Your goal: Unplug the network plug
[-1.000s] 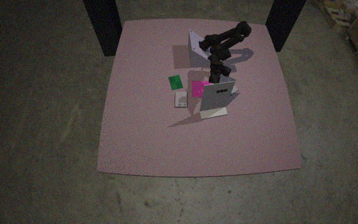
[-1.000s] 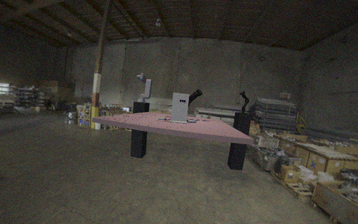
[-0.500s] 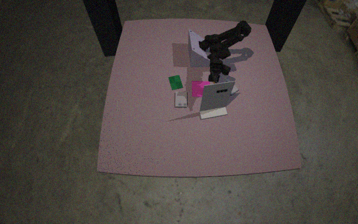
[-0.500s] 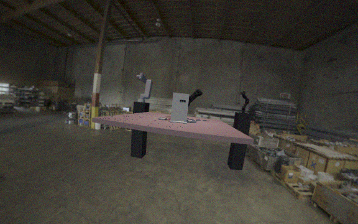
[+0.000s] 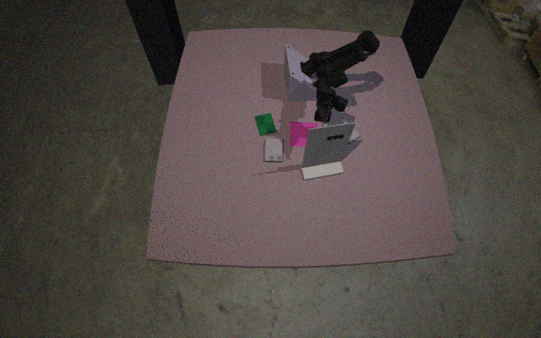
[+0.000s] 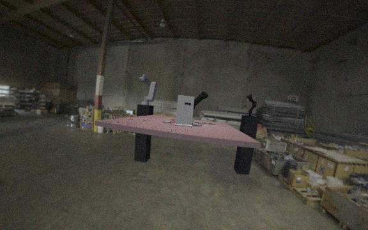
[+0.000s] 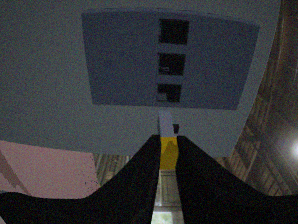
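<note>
Yellow-bodied network plug [image 7: 169, 151] pinched in my nearly closed pincer [image 7: 168, 156]: I should withdraw straight from grey upright panel [image 7: 60, 96].

Dim warehouse, concrete floor [image 6: 75, 191], grey back wall [image 6: 203, 70], striped pillar [image 6: 99, 92], pink tabletop [image 6: 158, 126] on black legs [image 6: 142, 147], crates [image 6: 337, 166] stacked rightward

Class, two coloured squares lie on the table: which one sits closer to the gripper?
The magenta square, beside the upright panel just below the gripper; the green square lies farther left.
</note>
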You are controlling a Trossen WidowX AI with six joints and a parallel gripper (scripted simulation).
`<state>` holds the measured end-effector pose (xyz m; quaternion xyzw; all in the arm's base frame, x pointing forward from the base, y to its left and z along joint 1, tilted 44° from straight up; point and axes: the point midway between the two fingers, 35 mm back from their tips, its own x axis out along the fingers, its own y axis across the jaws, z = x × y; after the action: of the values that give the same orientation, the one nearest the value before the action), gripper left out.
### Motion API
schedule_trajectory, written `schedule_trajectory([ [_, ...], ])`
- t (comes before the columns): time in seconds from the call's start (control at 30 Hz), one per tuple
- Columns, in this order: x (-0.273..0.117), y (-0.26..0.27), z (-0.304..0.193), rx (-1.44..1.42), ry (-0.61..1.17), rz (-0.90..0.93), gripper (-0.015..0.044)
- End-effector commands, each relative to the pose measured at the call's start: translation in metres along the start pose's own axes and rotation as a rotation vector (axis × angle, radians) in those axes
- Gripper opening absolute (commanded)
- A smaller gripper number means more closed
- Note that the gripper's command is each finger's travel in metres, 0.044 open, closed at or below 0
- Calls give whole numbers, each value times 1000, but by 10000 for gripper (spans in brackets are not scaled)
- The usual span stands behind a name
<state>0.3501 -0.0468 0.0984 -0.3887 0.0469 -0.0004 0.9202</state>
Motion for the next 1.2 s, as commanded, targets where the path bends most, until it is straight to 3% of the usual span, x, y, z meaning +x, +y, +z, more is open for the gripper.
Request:
schedule_trajectory([
  [0.0,-4,0,-1,-4,0,2,0],
  [1.17,-25,1,-7,-5,0,3,0],
])
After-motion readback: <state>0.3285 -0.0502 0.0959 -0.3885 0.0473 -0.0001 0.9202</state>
